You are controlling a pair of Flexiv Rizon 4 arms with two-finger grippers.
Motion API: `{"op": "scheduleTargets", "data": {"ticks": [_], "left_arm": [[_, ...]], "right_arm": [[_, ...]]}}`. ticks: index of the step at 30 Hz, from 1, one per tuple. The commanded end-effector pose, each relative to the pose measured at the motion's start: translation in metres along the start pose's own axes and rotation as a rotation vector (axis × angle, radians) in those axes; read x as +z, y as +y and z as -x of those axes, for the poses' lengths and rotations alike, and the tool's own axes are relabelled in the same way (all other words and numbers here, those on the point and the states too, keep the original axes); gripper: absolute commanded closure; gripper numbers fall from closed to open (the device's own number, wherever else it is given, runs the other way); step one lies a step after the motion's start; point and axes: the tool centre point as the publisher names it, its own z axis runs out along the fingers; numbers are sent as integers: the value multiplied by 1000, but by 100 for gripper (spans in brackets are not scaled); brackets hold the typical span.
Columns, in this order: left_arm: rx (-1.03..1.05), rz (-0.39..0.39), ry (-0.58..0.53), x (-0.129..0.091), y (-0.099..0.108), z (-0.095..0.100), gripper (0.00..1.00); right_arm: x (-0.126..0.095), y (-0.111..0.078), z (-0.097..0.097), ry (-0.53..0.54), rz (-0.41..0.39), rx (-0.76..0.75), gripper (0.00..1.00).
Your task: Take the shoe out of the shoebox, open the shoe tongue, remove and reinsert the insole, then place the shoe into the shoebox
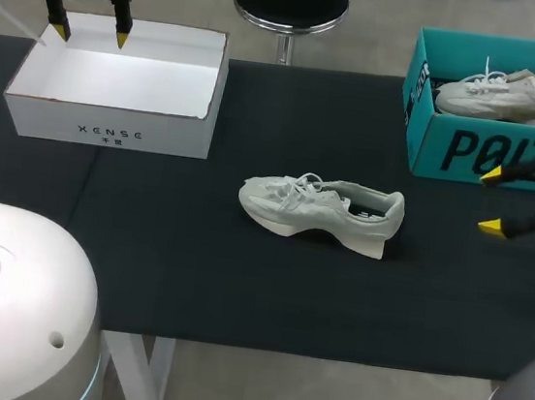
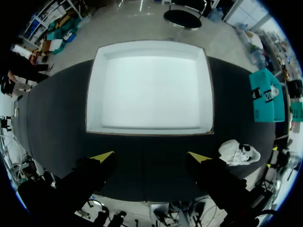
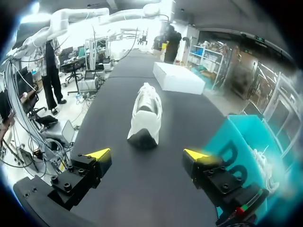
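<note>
A pale grey-white shoe (image 1: 323, 211) lies on its sole in the middle of the black table, toe toward the left. The white shoebox (image 1: 121, 84) stands empty at the back left; my left gripper (image 1: 86, 35) hangs open above it, and the left wrist view looks straight down into the box (image 2: 149, 90), with the shoe (image 2: 239, 152) off to one side. My right gripper (image 1: 497, 201) stands open at the right edge, well clear of the shoe. In the right wrist view the shoe (image 3: 145, 114) lies ahead of the open fingers (image 3: 145, 154), heel toward them, the white box (image 3: 179, 78) beyond.
A teal shoebox (image 1: 470, 137) at the back right holds another white shoe (image 1: 507, 93); it sits just behind my right gripper and shows beside it in the right wrist view (image 3: 244, 142). Bare black table (image 1: 238, 284) surrounds the middle shoe.
</note>
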Motion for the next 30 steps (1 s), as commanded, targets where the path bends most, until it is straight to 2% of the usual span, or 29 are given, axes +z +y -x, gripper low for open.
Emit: {"op": "scheduleTargets", "data": {"ticks": [1, 13, 22, 30], "left_arm": [[0, -1, 0, 0, 0, 0, 0], [0, -1, 0, 0, 0, 0, 0], [0, -1, 0, 0, 0, 0, 0], [0, -1, 0, 0, 0, 0, 0]], "right_arm": [[22, -8, 5, -11, 42, 1, 0], [38, -23, 5, -22, 51, 19, 0], [60, -40, 9, -2, 71, 51, 0], [83, -37, 11, 14, 112, 49, 0]]}}
